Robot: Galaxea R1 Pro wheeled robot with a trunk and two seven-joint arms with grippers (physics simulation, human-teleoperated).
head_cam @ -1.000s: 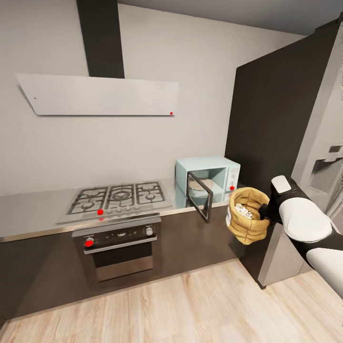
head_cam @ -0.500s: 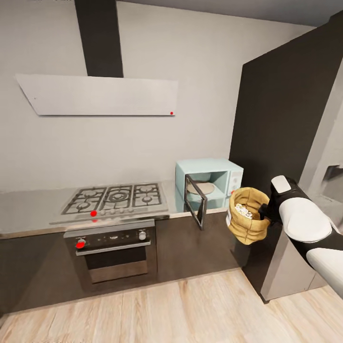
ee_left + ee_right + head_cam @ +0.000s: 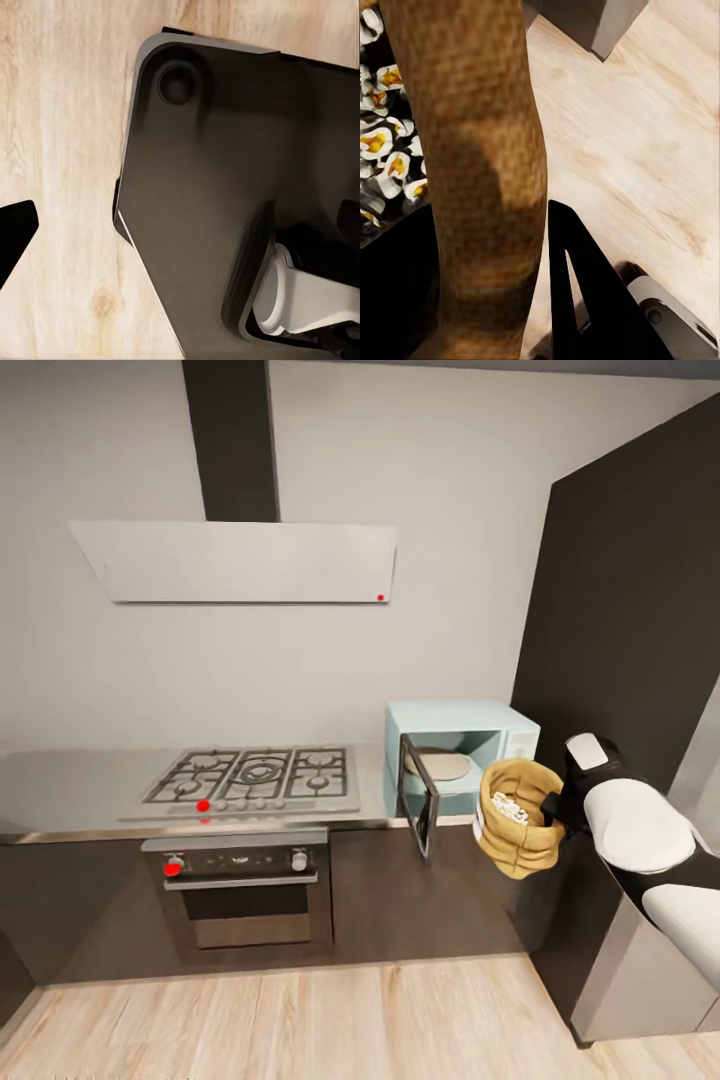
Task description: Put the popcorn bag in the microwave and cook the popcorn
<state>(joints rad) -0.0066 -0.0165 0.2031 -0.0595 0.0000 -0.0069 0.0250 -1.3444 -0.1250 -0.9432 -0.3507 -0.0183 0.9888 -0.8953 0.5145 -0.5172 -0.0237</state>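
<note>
Popcorn bag (image 3: pixel 517 816) pinched by its rim in my right gripper (image 3: pixel 556 806), beside the microwave (image 3: pixel 460 755), whose half-open door (image 3: pixel 417 795) could snag it and spill popcorn (image 3: pixel 510 808).

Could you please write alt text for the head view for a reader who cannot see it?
The right claw holds a tan popcorn bag in the air beside the open mint microwave on the grey countertop. A gas hob sits left of it, above a built-in oven.
</note>
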